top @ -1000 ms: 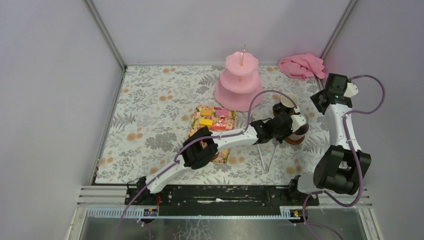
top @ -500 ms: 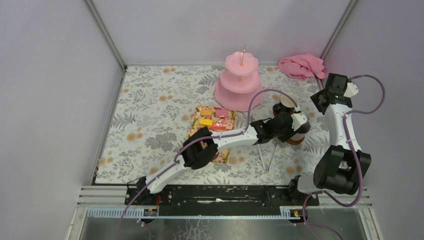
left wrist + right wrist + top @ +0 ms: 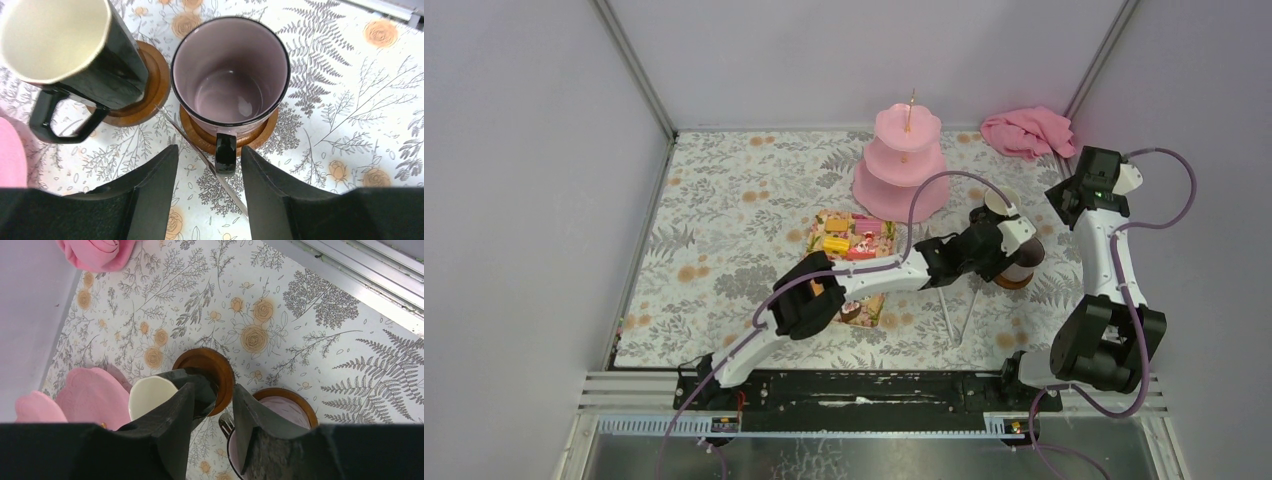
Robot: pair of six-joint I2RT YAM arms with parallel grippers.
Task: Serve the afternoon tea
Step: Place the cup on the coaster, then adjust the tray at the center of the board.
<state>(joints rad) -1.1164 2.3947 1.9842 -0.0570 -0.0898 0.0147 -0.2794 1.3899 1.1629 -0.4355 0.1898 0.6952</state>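
Note:
A grey mug (image 3: 230,75) stands on a wooden coaster, its black handle (image 3: 226,155) pointing at my left gripper (image 3: 210,170). That gripper is open, with the handle's end just between its fingertips and not touching them. A black mug (image 3: 65,45) with a cream inside stands on a second coaster to the left. In the top view my left gripper (image 3: 1014,248) covers most of the grey mug (image 3: 1024,265); the black mug (image 3: 996,203) is just behind. The pink three-tier stand (image 3: 904,165) is bare. Toy cakes (image 3: 849,240) lie on the floral tray. My right gripper (image 3: 215,387) is open and empty, high above both mugs.
A fork (image 3: 200,155) lies on the cloth under the grey mug's handle; thin utensils (image 3: 956,310) show in the top view. The floral tray (image 3: 816,222) sits mid-table under my left arm. A pink cloth (image 3: 1027,130) lies at the back right corner.
My left arm's elbow has shifted left and its gripper has edged left too. The right arm has not moved.

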